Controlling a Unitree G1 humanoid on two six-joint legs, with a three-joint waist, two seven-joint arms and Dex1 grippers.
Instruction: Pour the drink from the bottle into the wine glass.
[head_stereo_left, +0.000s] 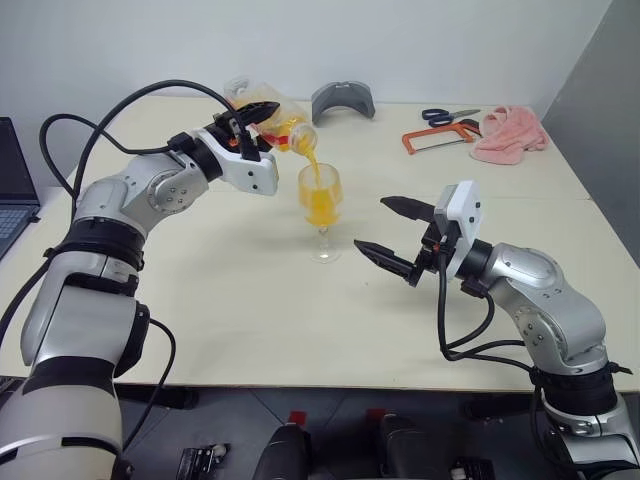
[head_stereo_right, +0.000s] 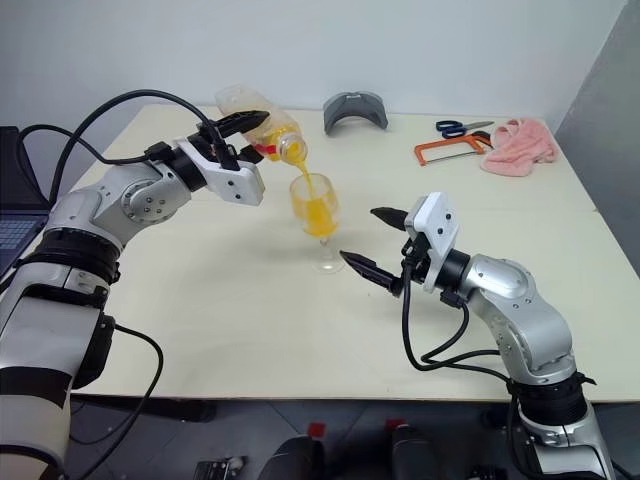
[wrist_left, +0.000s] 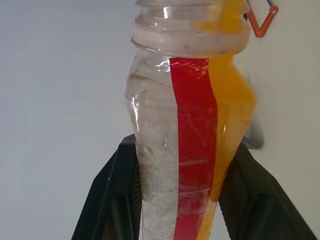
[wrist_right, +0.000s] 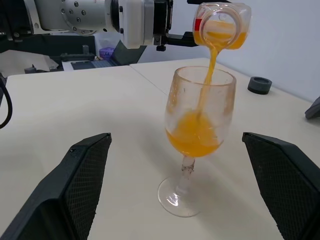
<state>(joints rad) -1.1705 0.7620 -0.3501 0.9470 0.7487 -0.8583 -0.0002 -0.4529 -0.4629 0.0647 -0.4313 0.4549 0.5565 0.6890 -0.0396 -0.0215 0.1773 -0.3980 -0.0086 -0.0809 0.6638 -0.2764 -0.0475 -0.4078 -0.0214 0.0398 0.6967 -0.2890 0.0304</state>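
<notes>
Right wrist view catches the pour in mid-stream — a thin ribbon of orange drink (wrist_right: 209, 65) falls from the uncapped mouth of the tilted bottle (wrist_right: 221, 24) into the wine glass (wrist_right: 197, 132), whose bowl looks roughly a third full. The glass stands upright on its foot near the middle of the pale table (head_stereo_left: 200, 300), directly under the bottle's mouth. The left gripper (head_stereo_left: 245, 125) is clamped on the bottle's body, holding it nearly on its side above the rim; in the left wrist view a band of juice lies along the bottle's low side, the rest of the clear plastic already empty. The right gripper (head_stereo_left: 385, 230) hovers just right of the glass with its jaws spread wide, holding nothing and touching nothing. By the look of it the task is well under way — what remains is to drain or stop the flow and right the bottle
</notes>
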